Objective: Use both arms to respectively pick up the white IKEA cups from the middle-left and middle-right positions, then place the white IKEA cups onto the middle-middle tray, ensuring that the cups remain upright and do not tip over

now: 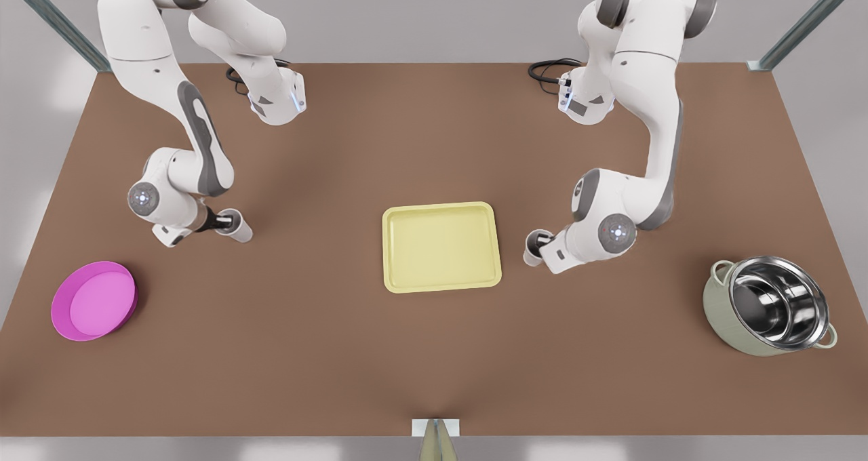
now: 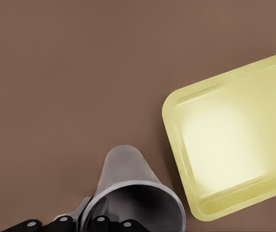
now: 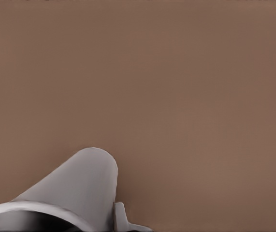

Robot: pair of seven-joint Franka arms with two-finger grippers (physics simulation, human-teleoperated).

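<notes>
left gripper (image 1: pixel 540 241): sitting just off the tray's (image 1: pixel 442 285) edge on the front view's right, clamping the rim of the left cup (image 1: pixel 531 253); fingertips mostly getting cut off in the wrist view
right gripper (image 1: pixel 220 222): hanging well away from the tray, on the front view's left, gripping the right cup (image 1: pixel 239 228)
both cups: upright-ish; honestly can't tell whether they're touching the table (image 1: pixel 325 352)
</notes>
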